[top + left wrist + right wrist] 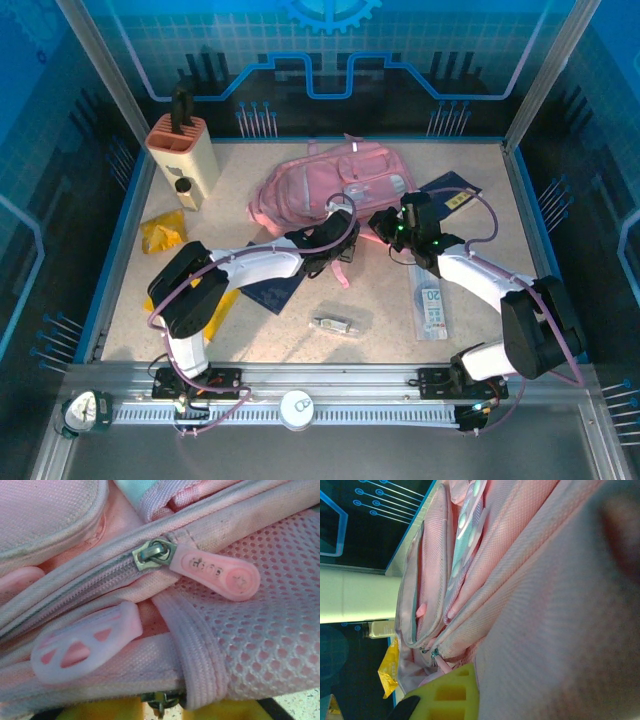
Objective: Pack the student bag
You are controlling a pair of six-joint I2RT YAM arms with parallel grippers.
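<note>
The student bag (pixel 325 185), a soft pink backpack, lies at the back middle of the table. My left gripper (pixel 335 245) is at its near edge. In the left wrist view two pink zip pulls (pixel 215 572) lie on the fabric. Below them my yellow fingertips (pixel 105 712) stand close together, with a metal zip slider (pixel 162 700) of the bag in the narrow gap. My right gripper (pixel 388 226) is at the bag's right front side. In the right wrist view one yellow finger (pixel 445 695) presses against the bag's pink fabric (pixel 545 630), which hides the other finger.
A beige holder with a black top (pixel 183 155) stands at the back left, with a yellow packet (pixel 162 232) in front of it. A dark blue booklet (pixel 272 288) lies under the left arm. Another dark book (pixel 450 190), a long clear packet (pixel 432 300) and a small item (pixel 333 324) lie nearby.
</note>
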